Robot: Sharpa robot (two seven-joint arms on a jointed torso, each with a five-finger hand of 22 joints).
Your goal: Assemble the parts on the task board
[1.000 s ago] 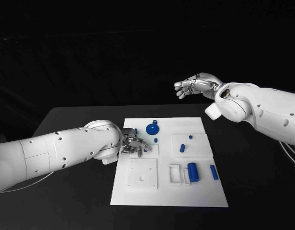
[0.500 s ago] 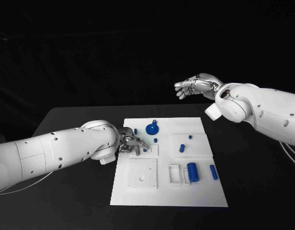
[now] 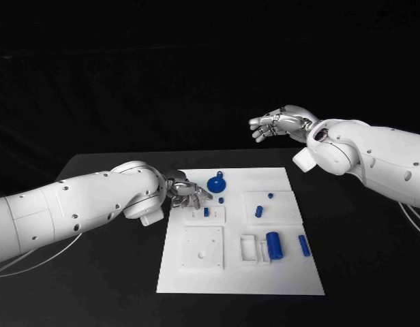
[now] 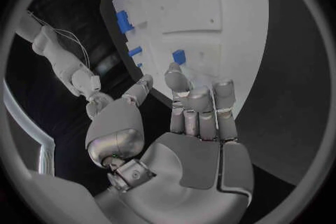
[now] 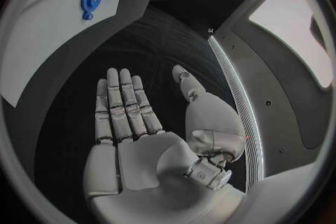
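The white task board (image 3: 232,276) lies in the middle of the black table. My left hand (image 3: 187,193) hovers at the board's left edge, fingers loosely bent, holding nothing. Just in front of its fingertips a small blue piece (image 3: 206,212) stands in a raised white block; it is also the small blue piece (image 4: 179,56) in the left wrist view. A blue gear (image 3: 217,184) lies near the far edge. Two blue cylinders (image 3: 274,244) lie at the right. My right hand (image 3: 280,122) is raised beyond the board's far edge, fingers straight, palm (image 5: 133,157) empty.
Small blue pegs (image 3: 259,210) stand on the board's right half. A square white plate (image 3: 202,246) with holes sits at the board's near left. Black table (image 3: 102,272) surrounds the board on all sides.
My left hand has drawn back and away from the raised white block, uncovering the small blue piece that now stands there alone. The right hand has stayed still.
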